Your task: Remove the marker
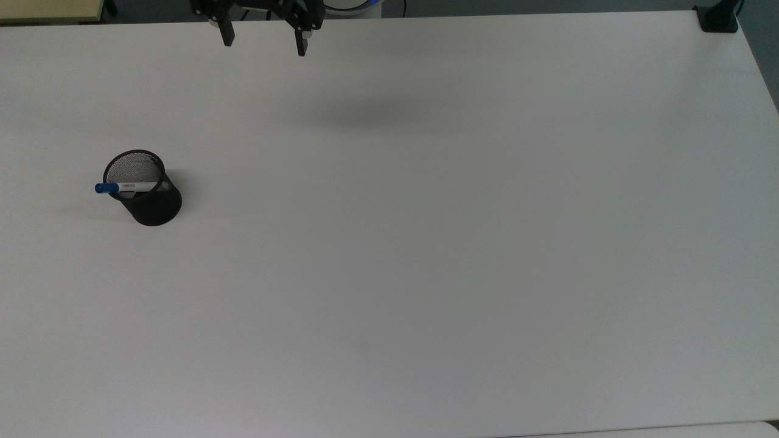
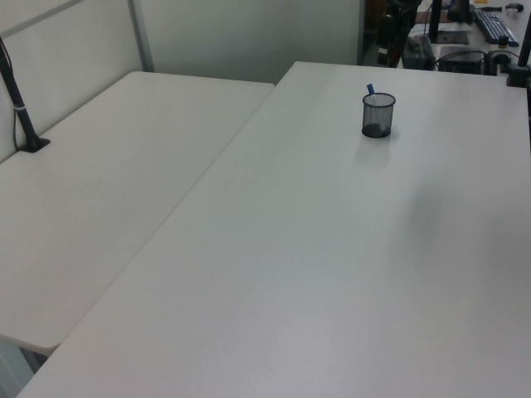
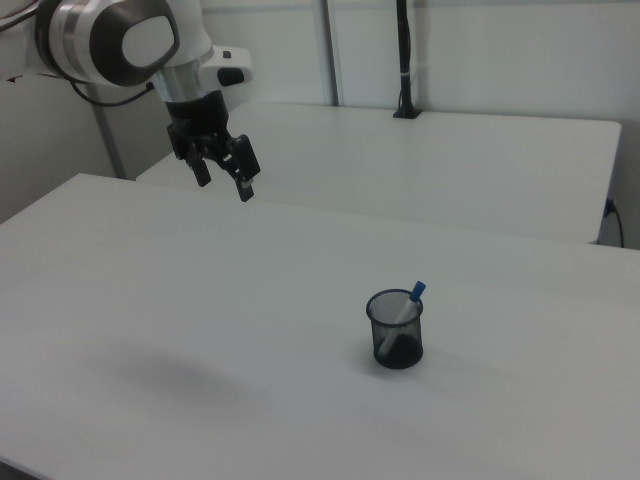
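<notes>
Mesh cup [image 3: 396, 329] upright on white table [image 3: 300, 330], marker [image 3: 407, 301] leaning inside (blue cap up). Gripper [image 3: 224, 181] released, hovering well apart.

The arm [image 3: 120, 40] is showing rounded white housings with a grey disc-shaped joint cap and dark banding, and a thin black cable is trailing beneath it. Its wrist is narrowing into a black gripper [image 3: 224, 180] carrying two slim black fingers [image 1: 227, 31] with pale patches near their roots.
</notes>
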You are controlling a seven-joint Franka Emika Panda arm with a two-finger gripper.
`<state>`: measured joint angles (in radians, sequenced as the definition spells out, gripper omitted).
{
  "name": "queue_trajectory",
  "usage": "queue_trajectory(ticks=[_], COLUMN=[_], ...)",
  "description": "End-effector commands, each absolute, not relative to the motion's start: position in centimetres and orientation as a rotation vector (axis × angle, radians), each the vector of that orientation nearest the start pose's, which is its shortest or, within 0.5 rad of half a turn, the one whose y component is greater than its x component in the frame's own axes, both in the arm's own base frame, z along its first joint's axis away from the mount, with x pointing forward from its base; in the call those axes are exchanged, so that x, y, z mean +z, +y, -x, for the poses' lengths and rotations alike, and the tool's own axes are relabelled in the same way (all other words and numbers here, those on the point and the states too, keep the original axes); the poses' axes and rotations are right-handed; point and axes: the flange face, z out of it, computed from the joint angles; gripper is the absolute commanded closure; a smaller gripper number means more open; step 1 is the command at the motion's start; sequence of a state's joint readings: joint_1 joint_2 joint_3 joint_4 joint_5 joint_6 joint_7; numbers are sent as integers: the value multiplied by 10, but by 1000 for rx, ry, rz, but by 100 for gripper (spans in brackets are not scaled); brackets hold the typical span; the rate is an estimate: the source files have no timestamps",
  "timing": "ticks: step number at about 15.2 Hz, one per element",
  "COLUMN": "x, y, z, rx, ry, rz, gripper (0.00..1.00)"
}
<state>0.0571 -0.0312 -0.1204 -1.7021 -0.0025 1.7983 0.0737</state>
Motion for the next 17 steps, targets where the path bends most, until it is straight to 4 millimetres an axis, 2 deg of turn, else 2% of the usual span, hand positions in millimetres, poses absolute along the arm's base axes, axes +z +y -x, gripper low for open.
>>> queue_trajectory(ticks=[1, 12, 14, 15, 17], x=[604, 606, 607, 607, 607], y=[-37, -39, -50, -54, -79], z=[-561, -560, -558, -557, -552], rx=[-211, -214, -214, -209, -182], ry=[196, 187, 168, 101, -67], rz=[3128, 3129, 3133, 3139, 3153], gripper=[0, 0, 0, 0, 0])
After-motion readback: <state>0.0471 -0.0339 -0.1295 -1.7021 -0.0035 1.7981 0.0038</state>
